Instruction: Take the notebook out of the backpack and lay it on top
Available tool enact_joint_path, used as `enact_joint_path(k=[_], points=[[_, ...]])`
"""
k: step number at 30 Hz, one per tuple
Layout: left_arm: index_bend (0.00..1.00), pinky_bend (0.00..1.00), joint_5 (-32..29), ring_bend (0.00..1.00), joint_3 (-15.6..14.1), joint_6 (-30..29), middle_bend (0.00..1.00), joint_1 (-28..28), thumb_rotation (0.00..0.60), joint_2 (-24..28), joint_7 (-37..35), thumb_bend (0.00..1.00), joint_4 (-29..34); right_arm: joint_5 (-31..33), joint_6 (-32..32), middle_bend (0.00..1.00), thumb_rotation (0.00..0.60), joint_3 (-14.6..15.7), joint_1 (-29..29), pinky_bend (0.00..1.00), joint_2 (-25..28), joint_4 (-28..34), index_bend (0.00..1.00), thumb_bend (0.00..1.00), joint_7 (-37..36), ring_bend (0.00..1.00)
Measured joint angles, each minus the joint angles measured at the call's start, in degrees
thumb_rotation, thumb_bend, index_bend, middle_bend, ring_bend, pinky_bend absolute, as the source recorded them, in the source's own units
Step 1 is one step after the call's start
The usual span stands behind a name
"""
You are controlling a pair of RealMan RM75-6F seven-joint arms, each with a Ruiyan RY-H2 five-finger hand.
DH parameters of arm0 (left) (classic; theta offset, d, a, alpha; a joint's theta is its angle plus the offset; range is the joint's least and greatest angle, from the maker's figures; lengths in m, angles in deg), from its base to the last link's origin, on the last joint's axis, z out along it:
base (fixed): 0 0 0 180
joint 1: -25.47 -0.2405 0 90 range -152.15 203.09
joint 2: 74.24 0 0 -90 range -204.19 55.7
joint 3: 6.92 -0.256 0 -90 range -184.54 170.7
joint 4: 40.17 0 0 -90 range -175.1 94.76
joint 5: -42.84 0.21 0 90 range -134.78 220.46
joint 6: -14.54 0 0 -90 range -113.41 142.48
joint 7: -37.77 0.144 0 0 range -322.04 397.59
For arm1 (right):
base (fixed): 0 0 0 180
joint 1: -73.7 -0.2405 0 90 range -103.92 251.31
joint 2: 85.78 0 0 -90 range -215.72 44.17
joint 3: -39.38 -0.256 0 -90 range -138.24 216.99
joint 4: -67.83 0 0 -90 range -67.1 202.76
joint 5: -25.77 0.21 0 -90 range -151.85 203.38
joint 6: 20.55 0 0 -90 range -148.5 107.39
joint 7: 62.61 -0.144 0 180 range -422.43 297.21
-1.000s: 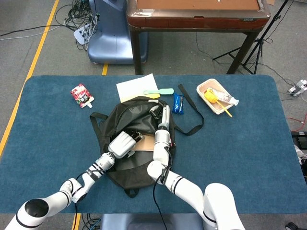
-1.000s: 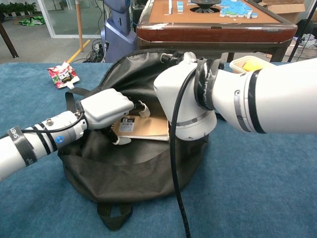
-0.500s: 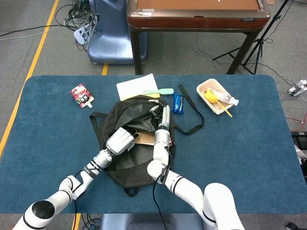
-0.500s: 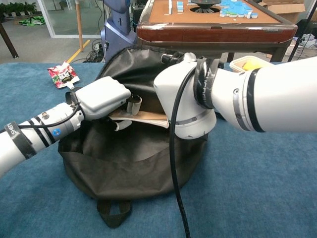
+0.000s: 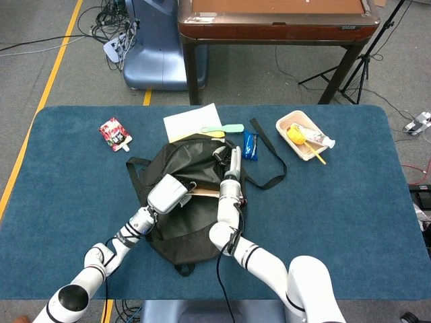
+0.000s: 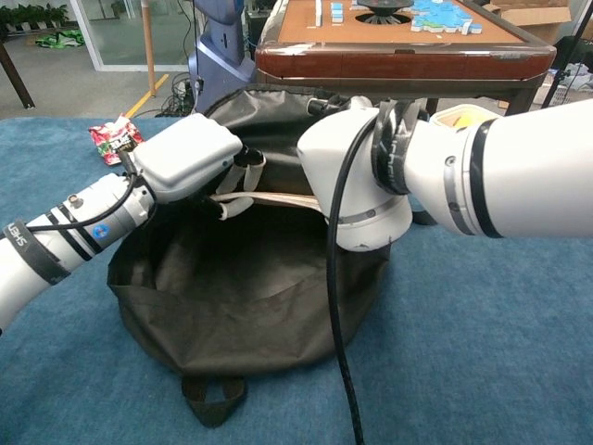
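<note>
1. A blue-carpeted table (image 5: 350,202) stands on a grey floor, with a wooden-topped table (image 5: 276,17) behind it and a yellow floor line (image 5: 50,67) running off to the left.
2. A black backpack (image 5: 178,222) lies flat near the middle of the blue table, its mouth open upward and its carry loop at the near edge.
3. The left hand (image 5: 168,194) is at the backpack's opening, fingers curled over and under the edge of the brown notebook (image 6: 278,198), gripping it.
4. The notebook is held roughly level above the bag's dark lining, seen almost edge-on from the chest camera; from the head camera only a thin tan strip (image 5: 205,192) shows between the two hands.
5. The right hand (image 5: 232,161) reaches to the far rim of the backpack by the upper flap; its fingertips show there in the chest view, closed on the fabric edge.
6. A black strap (image 5: 273,158) trails from the backpack to the right across the table.
7. Beyond the backpack lie a white sheet of paper (image 5: 188,121), a pale green utensil (image 5: 222,129) and a blue packet (image 5: 250,145).
8. A red snack pouch (image 5: 115,133) lies well to the left.
9. A cream tray (image 5: 286,128) holding yellow items sits to the right.
</note>
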Motion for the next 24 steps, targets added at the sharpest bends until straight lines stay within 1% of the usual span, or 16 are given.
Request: enact_joint_path(k=[6, 12, 19, 24], points=[[0.67, 0.91, 0.06, 0.76, -0.44, -4.45, 0.75, -1.42, 0.6, 1.57, -2.95, 0.38, 0.45, -0.41, -0.44, 0.35, 0.6, 0.57, 0.96, 0.32, 0.64, 0.49, 0.6, 0.92, -0.27, 0.28], [0.68, 0.91, 0.18, 0.76, -0.7, -10.07, 0.76, -3.35, 0.6, 4.42, -5.9, 0.38, 3.31, -1.4, -1.5, 0.35, 0.6, 2.11, 2.79, 0.32, 1.03, 1.29, 0.6, 0.92, -0.77, 0.28], [0.68, 0.91, 0.6, 0.76, -0.76, -16.69, 0.76, -5.5, 0.6, 8.84, -8.53, 0.38, 9.63, -2.84, -2.54, 0.35, 0.6, 3.43, 4.83, 0.32, 2.41, 3.89, 0.6, 0.92, -1.51, 0.28], [0.68, 0.91, 0.51, 0.76, 0.01, -18.96, 0.76, -6.17, 0.6, 11.98, -9.19, 0.38, 14.71, -3.74, -2.61, 0.35, 0.6, 4.34, 6.53, 0.32, 3.43, 6.27, 0.6, 0.92, -1.87, 0.28]])
